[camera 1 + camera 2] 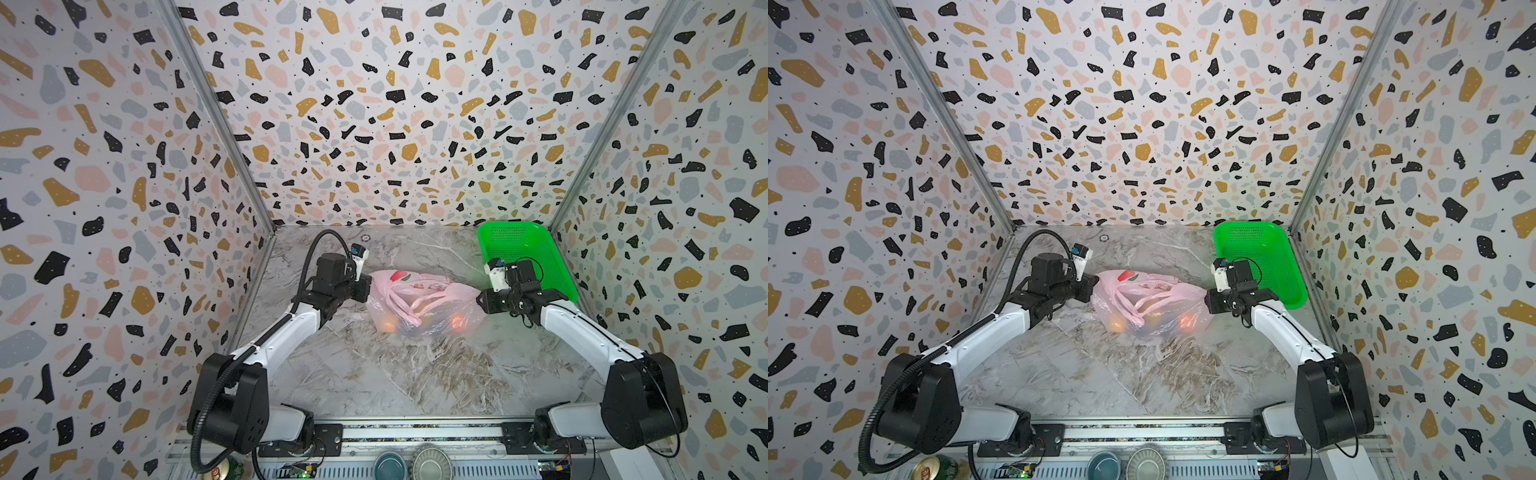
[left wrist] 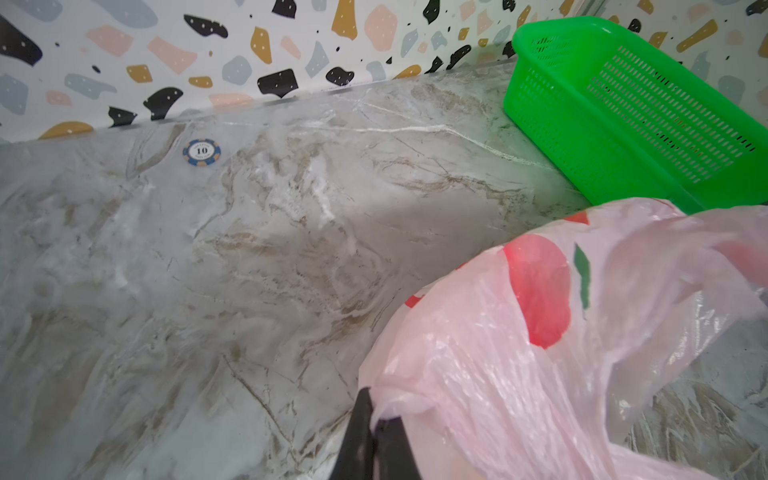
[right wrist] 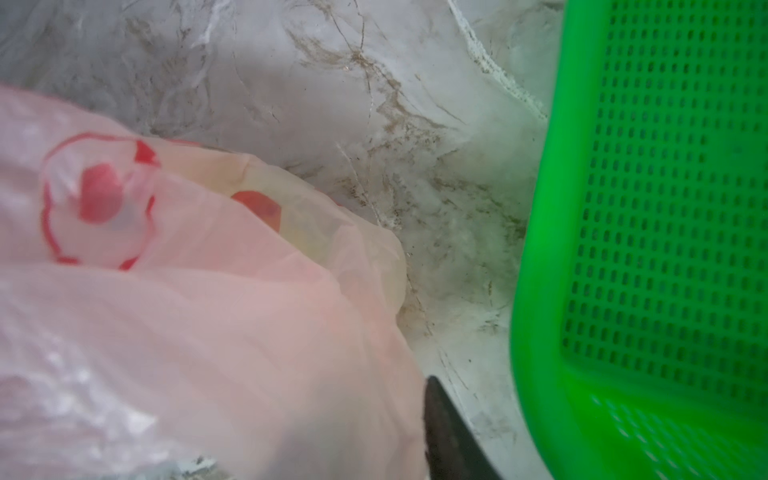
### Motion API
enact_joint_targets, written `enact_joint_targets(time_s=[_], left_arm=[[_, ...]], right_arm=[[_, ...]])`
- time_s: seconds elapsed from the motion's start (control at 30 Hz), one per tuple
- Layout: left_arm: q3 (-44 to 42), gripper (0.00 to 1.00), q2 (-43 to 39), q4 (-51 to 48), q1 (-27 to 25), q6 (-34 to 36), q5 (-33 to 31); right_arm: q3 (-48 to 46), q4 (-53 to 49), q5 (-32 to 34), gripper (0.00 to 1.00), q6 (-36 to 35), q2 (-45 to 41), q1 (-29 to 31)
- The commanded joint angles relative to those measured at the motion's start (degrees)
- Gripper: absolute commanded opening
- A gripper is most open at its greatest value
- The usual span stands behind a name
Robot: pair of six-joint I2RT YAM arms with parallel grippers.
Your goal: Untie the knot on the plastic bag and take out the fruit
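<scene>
The left tool (image 2: 374,415) is closed on a fold of the plastic bag (image 1: 419,299), while the right tool (image 1: 484,300) is set at the bag's opposite edge and its opening cannot be told. The bag lies mid-frame on the surface (image 1: 374,374) with the fruit (image 1: 388,326) inside and none seen in the basket (image 1: 523,245) at the upper right, so removal is judged not begun; whether the knot is undone cannot be made out. Both arms are held low and stretched forward, wrists turned inward toward the bag.
</scene>
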Motion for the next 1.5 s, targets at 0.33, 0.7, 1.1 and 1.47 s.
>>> enact_joint_targets(time_s=[0.33, 0.7, 1.1, 1.47], left_arm=[[1.4, 0.19, -6.1, -1.4, -2.8, 1.8, -6.7], [-0.8, 0.21, -6.5, -0.4, -3.1, 1.5, -7.1], [0.1, 0.49, -7.2, -1.9, -6.9, 2.0, -9.3], [0.1, 0.66, -11.5, -3.1, -11.6, 2.7, -16.1]], right_arm=[[10.9, -5.2, 2.3, 0.71, -11.5, -5.5, 13.7], [3.5, 9.3, 22.7, 0.80, -20.5, -2.5, 28.5], [4.4, 23.9, 29.7, 0.62, -27.0, 5.5, 26.5], [8.3, 18.3, 22.2, 0.00, -19.0, 2.1, 18.0]])
